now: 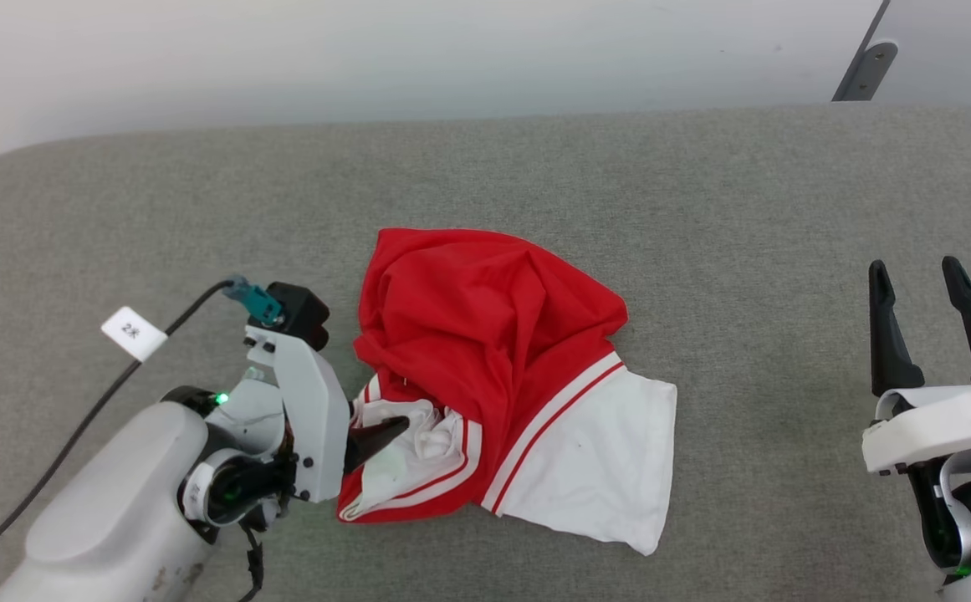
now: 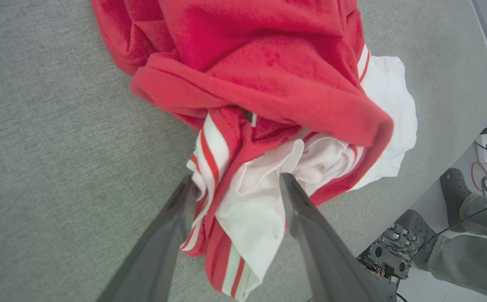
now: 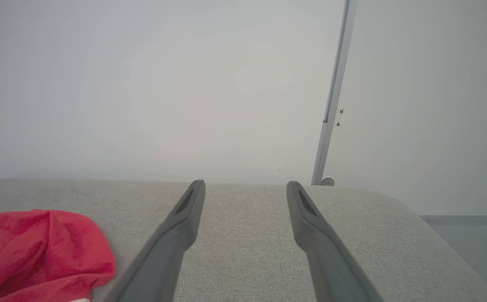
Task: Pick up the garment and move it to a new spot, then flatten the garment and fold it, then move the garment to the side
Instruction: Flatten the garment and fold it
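Right gripper [image 3: 245,186] fingers spread wide over grey table [image 3: 243,260]. Crumpled red garment [image 3: 37,251] on it, lower left. Pale wall [image 3: 142,84] behind; metal post [image 3: 334,92] right.

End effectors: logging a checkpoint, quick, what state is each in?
Left end effector: open, fingers straddling bunched fabric of the garment, not clamped.
Right end effector: open, holding nothing.

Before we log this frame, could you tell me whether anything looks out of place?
Only the garment: it lies crumpled in a heap on the grey table, one white sleeve splayed out, the other bunched between the fingers of the open left gripper. No damage shows.
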Robot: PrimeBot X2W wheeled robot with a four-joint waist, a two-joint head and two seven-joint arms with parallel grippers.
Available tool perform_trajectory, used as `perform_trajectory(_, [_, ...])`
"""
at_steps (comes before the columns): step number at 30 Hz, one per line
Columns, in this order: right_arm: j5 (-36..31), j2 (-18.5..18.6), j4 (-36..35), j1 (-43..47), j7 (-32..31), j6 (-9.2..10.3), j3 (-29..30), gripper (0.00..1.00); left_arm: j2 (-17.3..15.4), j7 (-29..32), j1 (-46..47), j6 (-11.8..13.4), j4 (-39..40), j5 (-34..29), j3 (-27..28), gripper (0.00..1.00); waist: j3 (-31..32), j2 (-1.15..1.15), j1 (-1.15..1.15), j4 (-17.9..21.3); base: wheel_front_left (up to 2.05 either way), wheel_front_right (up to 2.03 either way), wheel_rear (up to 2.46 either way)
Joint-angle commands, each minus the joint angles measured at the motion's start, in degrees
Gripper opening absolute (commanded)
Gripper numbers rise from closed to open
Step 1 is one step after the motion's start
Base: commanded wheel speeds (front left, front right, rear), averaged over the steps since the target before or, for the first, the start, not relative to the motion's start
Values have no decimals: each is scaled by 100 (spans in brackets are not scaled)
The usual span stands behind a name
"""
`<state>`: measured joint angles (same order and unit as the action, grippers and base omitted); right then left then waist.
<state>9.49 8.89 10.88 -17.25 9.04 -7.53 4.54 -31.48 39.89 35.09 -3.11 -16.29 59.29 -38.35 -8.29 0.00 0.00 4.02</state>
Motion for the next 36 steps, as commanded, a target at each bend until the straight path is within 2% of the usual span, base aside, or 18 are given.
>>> perform_trajectory(1, [-12, 21, -27, 41, -15, 8, -12, 100, 9, -11, 33, -42, 22, -45, -14, 100, -5, 0, 0, 17, 0, 0, 0])
perform_trajectory(5, [10, 30, -37, 102, -22, 8, -7, 100, -146, 2, 83, -93, 152, -296, -169, 100, -6, 0, 0, 55, 0, 0, 0])
perform_trajectory(16, [13, 33, -85, 165, -63, 8, 39, 100, -582, 167, 186, -41, 969, -706, -316, 100, -19, 0, 0, 60, 0, 0, 0])
perform_trajectory(25, [34, 30, -89, 173, -66, 8, -3, 100, -621, 210, 94, -100, 1301, -756, -458, 100, -29, 0, 0, 56, 0, 0, 0])
perform_trajectory(26, [35, 31, -85, 167, -66, 8, -8, 100, -611, 210, 82, -96, 1304, -752, -471, 97, -32, 0, 0, 59, 0, 0, 0])
perform_trajectory(27, [36, 32, -80, 159, -65, 8, -13, 100, -610, 207, 81, -110, 1320, -765, -486, 81, -35, 0, 0, 63, 0, 0, 0])
perform_trajectory(28, [39, 36, -75, 152, -64, 8, -17, 100, -603, 193, 81, -118, 1323, -778, -492, 51, -37, 0, 0, 65, 0, 0, 0])
perform_trajectory(29, [44, 36, -72, 148, -62, 8, -16, 100, -586, 187, 72, -113, 1315, -754, -490, 44, -39, 0, 0, 68, 0, 0, 0])
perform_trajectory(30, [45, 39, -69, 145, -59, 8, -14, 100, -581, 187, 73, -106, 1304, -745, -490, 33, -43, 0, 0, 72, 0, 0, 0])
perform_trajectory(31, [41, 43, -65, 143, -56, 8, -12, 100, -582, 180, 81, -105, 1289, -758, -497, 13, -47, 0, 0, 75, 0, 0, 0])
perform_trajectory(32, [38, 41, -64, 139, -53, 8, -9, 100, -577, 172, 88, -106, 1268, -769, -504, 0, -50, 0, 0, 78, 0, 0, 0])
perform_trajectory(36, [41, 30, -54, 136, -49, 8, -14, 100, -583, 178, 88, -108, 1164, -776, -528, 0, -54, 0, 0, 92, 0, 0, 0])
